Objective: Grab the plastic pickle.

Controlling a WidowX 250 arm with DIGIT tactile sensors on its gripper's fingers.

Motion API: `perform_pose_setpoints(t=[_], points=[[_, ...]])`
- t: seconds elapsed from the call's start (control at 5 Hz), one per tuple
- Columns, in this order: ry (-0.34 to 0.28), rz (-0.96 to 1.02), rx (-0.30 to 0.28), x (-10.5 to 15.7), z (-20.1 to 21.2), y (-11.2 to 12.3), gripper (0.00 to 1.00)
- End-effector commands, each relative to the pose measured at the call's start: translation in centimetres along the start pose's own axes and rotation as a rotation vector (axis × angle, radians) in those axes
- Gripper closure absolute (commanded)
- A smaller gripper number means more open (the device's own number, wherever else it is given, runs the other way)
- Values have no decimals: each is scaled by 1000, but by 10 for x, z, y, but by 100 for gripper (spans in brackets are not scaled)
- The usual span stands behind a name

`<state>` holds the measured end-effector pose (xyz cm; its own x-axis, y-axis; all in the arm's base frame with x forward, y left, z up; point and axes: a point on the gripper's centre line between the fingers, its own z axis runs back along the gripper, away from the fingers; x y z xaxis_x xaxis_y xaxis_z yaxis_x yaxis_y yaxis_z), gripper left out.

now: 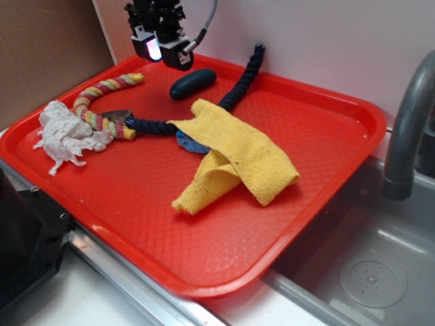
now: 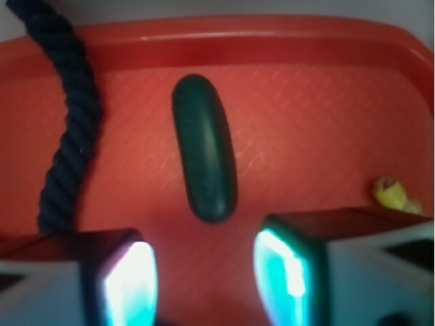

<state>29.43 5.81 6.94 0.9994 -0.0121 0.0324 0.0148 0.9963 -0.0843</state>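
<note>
Fingers (image 1: 162, 53) of the gripper stand apart and hold nothing, above the far left part of the red tray (image 1: 326, 176); their tips are cut off in the wrist view. The plastic pickle (image 1: 193, 83) lies bare on the tray just beside them, near the navy rope (image 1: 241, 85). A yellow cloth (image 1: 234, 156) hides most of a blue piece.

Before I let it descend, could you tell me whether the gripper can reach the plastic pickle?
Probably yes: the gripper hangs open beside the pickle, which lies bare, clear of the navy rope.
</note>
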Motion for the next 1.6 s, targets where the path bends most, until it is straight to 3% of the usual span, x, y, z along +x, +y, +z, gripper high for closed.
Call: perform_pose_setpoints(t=[0.0,0.2,0.4,0.6,0.8,1.0,1.2,1.4], points=[[-26,-34,6,24,-24,-4,0],[25,-76,13,29,-40,-13,0],[40,-46,30,28,-47,-5,100],[18,-52,26,27,-37,-4,100],[-43,-80,35,17,4,-9,100],[-141,-135,20,-18,53,-24,100],[-174,-134,-1,-50,103,-35,100],[-131,-136,-39,-63,144,-54,100]])
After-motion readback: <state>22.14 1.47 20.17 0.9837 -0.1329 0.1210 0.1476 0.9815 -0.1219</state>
